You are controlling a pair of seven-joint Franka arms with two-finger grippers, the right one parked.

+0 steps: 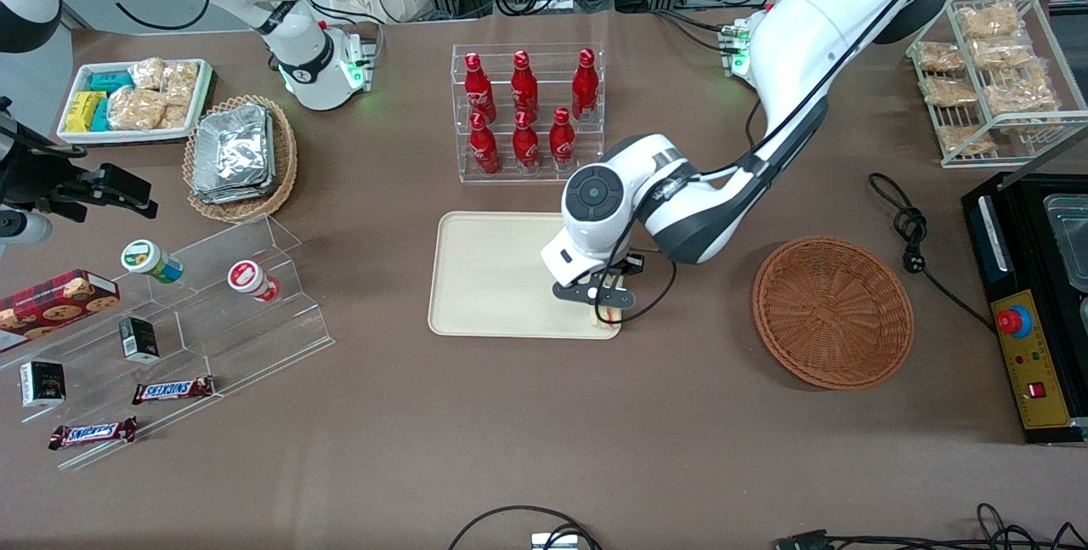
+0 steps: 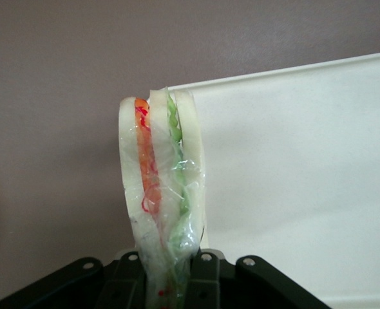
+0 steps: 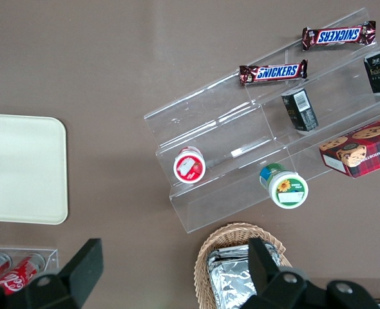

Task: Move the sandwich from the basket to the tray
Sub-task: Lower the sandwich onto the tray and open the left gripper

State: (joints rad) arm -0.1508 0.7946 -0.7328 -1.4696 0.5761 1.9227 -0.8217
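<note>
My left gripper point(image 1: 607, 305) is shut on the sandwich point(image 1: 613, 303), a plastic-wrapped wedge of pale bread with orange, red and green filling. It hangs over the corner of the cream tray point(image 1: 493, 278) that is nearest the front camera and the reddish-brown basket point(image 1: 833, 310). In the left wrist view the sandwich point(image 2: 163, 187) stands upright between the black fingers point(image 2: 206, 283), over the tray's edge point(image 2: 293, 174). The basket holds nothing that I can see.
A clear rack of red bottles point(image 1: 527, 112) stands farther from the front camera than the tray. A clear stepped shelf point(image 1: 195, 312) with snacks and a tan basket of foil packs point(image 1: 240, 155) lie toward the parked arm's end. A black box point(image 1: 1033, 295) and cable point(image 1: 914, 235) lie beside the basket.
</note>
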